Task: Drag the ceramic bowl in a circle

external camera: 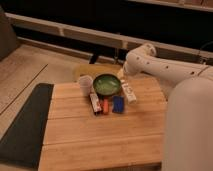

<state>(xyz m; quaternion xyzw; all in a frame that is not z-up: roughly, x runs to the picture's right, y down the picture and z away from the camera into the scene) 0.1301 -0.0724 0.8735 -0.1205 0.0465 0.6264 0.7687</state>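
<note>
The ceramic bowl [105, 84] is round and dark green with a lighter green inside. It stands upright at the far middle of the wooden table [100, 135]. My white arm [160, 70] reaches in from the right and bends down behind the bowl. The gripper [121, 75] appears in line with the bowl's far right rim, mostly hidden by the arm's wrist. I cannot tell how high it is or whether it touches the bowl.
A small pale cup [85, 83] stands just left of the bowl. A flat yellowish plate [90, 70] lies behind them. In front of the bowl lie a red-and-white item [94, 103], an orange item [105, 106], a blue item [118, 104] and a white packet [129, 92]. A dark mat [25, 125] lies left of the table.
</note>
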